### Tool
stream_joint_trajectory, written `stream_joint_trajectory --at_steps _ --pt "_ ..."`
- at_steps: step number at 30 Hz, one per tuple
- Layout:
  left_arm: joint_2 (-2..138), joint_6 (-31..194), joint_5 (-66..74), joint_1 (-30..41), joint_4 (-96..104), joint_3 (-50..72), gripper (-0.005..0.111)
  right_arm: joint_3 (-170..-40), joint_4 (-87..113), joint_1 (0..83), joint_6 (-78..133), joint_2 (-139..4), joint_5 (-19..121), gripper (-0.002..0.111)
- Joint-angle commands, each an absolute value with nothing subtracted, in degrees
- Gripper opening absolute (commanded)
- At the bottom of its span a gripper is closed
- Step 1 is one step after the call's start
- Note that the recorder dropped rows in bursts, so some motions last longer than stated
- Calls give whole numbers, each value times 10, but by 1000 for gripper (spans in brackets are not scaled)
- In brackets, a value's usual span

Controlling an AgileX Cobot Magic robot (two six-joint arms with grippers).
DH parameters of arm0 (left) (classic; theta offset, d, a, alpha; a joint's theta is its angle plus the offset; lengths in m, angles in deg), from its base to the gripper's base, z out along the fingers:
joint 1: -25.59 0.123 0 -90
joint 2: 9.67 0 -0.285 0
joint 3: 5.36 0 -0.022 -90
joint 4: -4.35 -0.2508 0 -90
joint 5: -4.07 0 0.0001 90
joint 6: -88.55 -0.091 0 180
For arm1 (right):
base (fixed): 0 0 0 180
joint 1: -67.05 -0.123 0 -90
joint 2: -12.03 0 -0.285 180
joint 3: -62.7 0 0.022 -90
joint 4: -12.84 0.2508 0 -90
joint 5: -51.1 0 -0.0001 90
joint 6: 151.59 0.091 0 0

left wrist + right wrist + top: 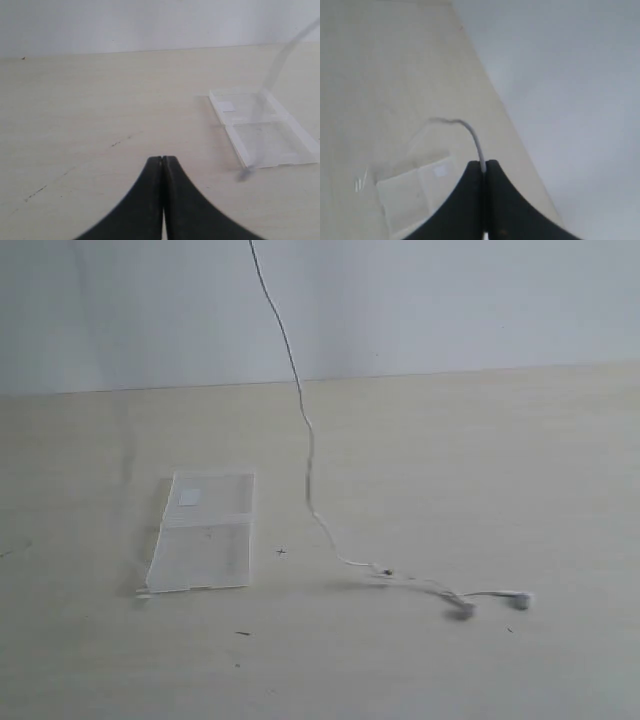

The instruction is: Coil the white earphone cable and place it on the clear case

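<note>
The white earphone cable (308, 455) hangs from above the top edge of the exterior view down to the table, where its two earbuds (462, 609) lie at the right. My right gripper (483, 164) is shut on the cable (470, 132), high above the table and outside the exterior view. The clear case (200, 550) lies open and flat at the left, with a white sticker on its far panel. A small cable end (143, 593) rests by the case's near left corner. My left gripper (163, 159) is shut and empty, low over the table, with the case (265, 140) ahead of it.
A pale wall (450, 300) rises behind the beige tabletop (450, 460). A blurred strand of cable (260, 115) hangs in front of the case in the left wrist view. A few dark specks mark the table.
</note>
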State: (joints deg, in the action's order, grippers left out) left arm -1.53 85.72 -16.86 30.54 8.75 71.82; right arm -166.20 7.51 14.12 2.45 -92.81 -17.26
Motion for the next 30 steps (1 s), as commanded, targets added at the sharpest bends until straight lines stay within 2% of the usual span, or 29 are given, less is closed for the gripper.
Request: stream_joint_trajectory --at_steps 1,6,15,21,30 --pt "-19 856 -162 307 94 719 0 -1740 61 141 29 -919 -161 0" --pt "-19 856 -162 307 94 719 0 -1771 -11 141 29 -919 -140 0" --pt "-19 856 -162 307 94 719 0 -1771 -10 141 32 -918 -130 0" --pt "-19 855 -159 307 17 719 0 -1771 -10 141 60 -918 -125 0" --pt "-19 909 29 307 76 719 0 -1771 -10 141 60 -918 -94 0"
